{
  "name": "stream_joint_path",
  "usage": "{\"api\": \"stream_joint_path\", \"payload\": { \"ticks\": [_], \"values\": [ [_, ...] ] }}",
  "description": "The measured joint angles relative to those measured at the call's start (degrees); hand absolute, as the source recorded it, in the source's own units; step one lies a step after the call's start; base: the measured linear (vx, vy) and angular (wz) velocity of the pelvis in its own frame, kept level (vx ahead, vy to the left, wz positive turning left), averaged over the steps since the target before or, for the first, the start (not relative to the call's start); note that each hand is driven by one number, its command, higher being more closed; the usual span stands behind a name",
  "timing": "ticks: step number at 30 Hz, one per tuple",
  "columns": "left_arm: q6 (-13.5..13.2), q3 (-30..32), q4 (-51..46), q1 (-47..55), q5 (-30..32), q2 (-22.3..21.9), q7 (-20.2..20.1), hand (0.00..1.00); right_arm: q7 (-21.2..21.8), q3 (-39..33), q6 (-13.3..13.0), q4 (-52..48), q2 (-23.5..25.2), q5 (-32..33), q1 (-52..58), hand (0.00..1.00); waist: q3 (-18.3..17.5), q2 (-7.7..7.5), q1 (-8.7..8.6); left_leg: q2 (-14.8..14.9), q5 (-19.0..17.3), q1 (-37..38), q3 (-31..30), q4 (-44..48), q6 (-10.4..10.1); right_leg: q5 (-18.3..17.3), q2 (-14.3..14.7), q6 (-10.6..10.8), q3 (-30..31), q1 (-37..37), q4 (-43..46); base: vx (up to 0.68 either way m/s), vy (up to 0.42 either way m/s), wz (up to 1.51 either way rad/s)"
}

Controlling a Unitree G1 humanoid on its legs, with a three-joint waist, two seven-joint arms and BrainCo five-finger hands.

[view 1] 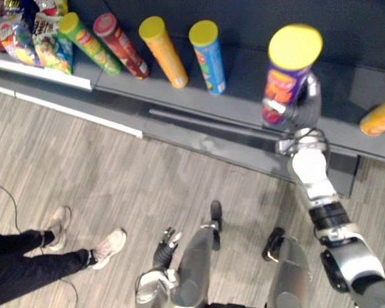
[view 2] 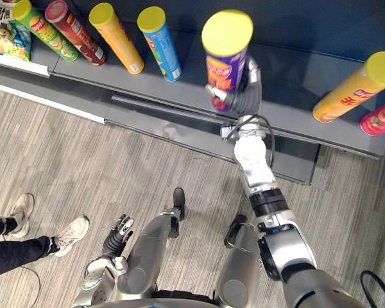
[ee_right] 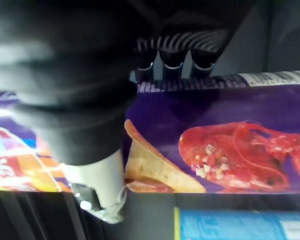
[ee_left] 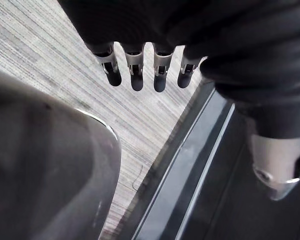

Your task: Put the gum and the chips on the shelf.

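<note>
Grey wood-grain floor (view 1: 115, 173) runs up to a low dark grey shelf (view 1: 244, 106) along the far edge of the head views. Standing on the shelf board, from the robot's left: green can (view 1: 90, 43), red can (view 1: 120, 46), orange can (view 1: 163, 52), blue can (view 1: 208, 58), all with coloured lids and a little apart from each other. Snack bags (view 1: 32, 42) sit on a lighter ledge at the far left. Further right on the board are a second orange can (view 2: 350, 90) and, just beside it, a pink can (view 2: 380, 119). The right arm reaches forward over the shelf. The right hand (view 2: 247, 96) is closed round the lower body of the purple chips can (view 1: 283, 83), which has a yellow lid and is held roughly upright between the blue can and the second orange can. Its base is lifted off the board. In the right wrist view the fingers (ee_right: 172, 57) curl over the far side of the purple chips can, with the thumb on the near side and the blue can's wall just past it. The left hand (view 2: 119, 234) hangs low by the robot's side above the floor; its fingers (ee_left: 135, 75) are relaxed and hold nothing. A person's dark-trousered legs (view 1: 25, 256) and light shoes (view 1: 108, 247) stand on the floor at the robot's left.
</note>
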Motion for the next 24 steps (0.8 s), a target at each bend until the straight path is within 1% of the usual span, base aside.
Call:
{"api": "stream_joint_path", "payload": {
  "ticks": [2, 3, 5, 7, 8, 13, 14, 15, 17, 18, 20, 22, 24],
  "values": [
    [-0.08, 0.12, -0.43, 0.00, 0.00, -0.30, 0.07, 0.00, -3.11, -1.17, -1.23, 0.46, 0.02, -0.37, -2.08, 1.00, 0.12, 0.17, 0.64, 0.07, 0.17, -0.90, -0.02, 0.19, 0.04, -0.09, -0.14, -0.14, -0.09, -1.00, 0.52, 0.00, -0.057, 0.06],
    [-0.24, 0.20, -0.44, 0.00, 0.01, -0.57, 0.11, 0.00, -4.64, -1.44, -1.30, 0.76, 0.01, -0.36, -3.11, 1.00, 0.13, 0.19, 0.78, 0.07, 0.25, -1.53, -0.02, 0.61, 0.06, -0.29, -0.41, -0.19, -0.20, -1.55, 1.09, 0.00, -0.058, 0.08],
    [-0.43, 0.43, -0.50, 0.00, 0.03, -0.86, 0.38, 0.00, -6.27, -1.63, -1.30, 1.16, -0.03, -0.37, -4.07, 1.00, 0.13, 0.20, 1.20, 0.07, 0.36, -2.30, -0.04, 0.98, -0.09, -0.39, -0.61, -0.24, -0.29, -2.30, 1.61, 0.01, -0.049, 0.05],
    [-0.44, 0.47, -0.60, -0.02, 0.07, -1.02, 0.43, 0.00, -6.51, -1.73, -1.29, 1.34, -0.21, -0.36, -4.70, 1.00, 0.16, 0.24, 1.80, 0.07, 0.48, -3.01, -0.05, 1.32, -0.21, -0.41, -0.76, -0.27, -0.36, -3.03, 2.03, 0.01, -0.049, 0.04],
    [-0.44, 0.87, -0.62, -0.04, 0.06, -1.38, 0.43, 0.00, -6.51, -1.64, -1.25, 1.68, -0.27, -0.36, -5.36, 1.00, 0.34, 0.58, 1.82, 0.09, 0.53, -3.58, -0.24, 1.77, -0.27, -0.44, -0.78, -0.32, -0.67, -3.17, 2.17, 0.01, -0.041, 0.07],
    [-0.86, 1.43, -0.78, -0.14, -0.04, -1.78, 0.43, 0.00, -7.89, -0.55, -0.67, 5.47, -0.51, -0.31, -9.15, 1.00, 0.39, 0.68, 2.02, 0.21, 0.82, -5.65, -0.07, 2.02, 0.02, -0.53, -1.27, -0.48, -1.06, -5.13, 3.12, -0.01, -0.036, 0.08],
    [-0.87, 1.44, -0.83, -0.19, -0.04, -1.87, 0.42, 0.00, -8.05, -0.06, -0.04, 5.78, -0.77, -0.23, -9.54, 1.00, 0.44, 0.80, 2.16, 0.35, 0.90, -5.92, -0.02, 2.13, 0.02, -0.57, -1.33, -0.55, -1.31, -5.22, 3.22, -0.01, -0.043, 0.10],
    [-0.89, 1.43, -0.90, -0.19, -0.04, -1.91, 0.41, 0.00, -8.17, 0.30, 0.01, 5.78, -1.07, -0.22, -9.65, 1.00, 0.45, 0.85, 2.26, 0.44, 0.90, -6.17, 0.00, 2.33, 0.02, -0.60, -1.33, -0.58, -1.40, -5.34, 3.31, -0.01, -0.043, 0.06],
    [-0.98, 1.39, -1.00, -0.59, -0.08, -2.00, 0.39, 0.00, -8.13, 1.65, 0.17, 6.22, -2.02, -0.22, -10.74, 1.00, 0.45, 0.91, 2.69, 0.54, 0.91, -7.38, -0.01, 2.98, 0.03, -0.69, -1.39, -0.73, -1.38, -6.51, 3.95, -0.01, -0.047, 0.02],
    [-0.93, 1.33, -0.95, -1.07, -0.08, -2.12, 0.36, 0.00, -8.36, 2.08, 0.55, 7.67, -2.27, -0.22, -11.94, 1.00, 0.55, 1.10, 3.23, 0.65, 1.13, -7.89, -0.01, 3.08, 0.06, -0.70, -1.35, -0.76, -1.34, -7.10, 4.19, 0.00, -0.058, 0.03],
    [-0.88, 1.24, -0.93, -1.39, -0.12, -2.37, 0.32, 0.00, -8.56, 2.84, 1.46, 8.77, -3.19, -0.22, -12.58, 1.00, 0.68, 1.38, 3.72, 0.73, 1.15, -8.59, -0.20, 3.58, 0.08, -0.80, -1.34, -0.94, -1.52, -7.60, 4.55, 0.00, -0.056, 0.03],
    [-1.09, 1.23, -0.99, -1.68, -0.13, -2.49, 0.25, 0.00, -8.59, 3.29, 1.57, 10.11, -3.68, -0.22, -13.43, 1.00, 0.73, 1.49, 4.06, 0.81, 1.17, -9.57, -0.27, 4.03, 0.10, -0.86, -1.35, -1.04, -1.50, -8.47, 4.95, 0.00, -0.039, 0.01],
    [-1.57, 0.96, -1.57, -1.84, -1.28, -2.63, 0.25, 0.00, -8.81, 3.42, 1.70, 10.60, -4.98, -0.23, -13.57, 1.00, 0.83, 1.63, 4.88, 1.11, 1.24, -11.60, -0.41, 5.05, 0.19, -0.88, -1.24, -1.10, -1.55, -10.19, 5.52, 0.00, -0.047, 0.02]
  ]
}}
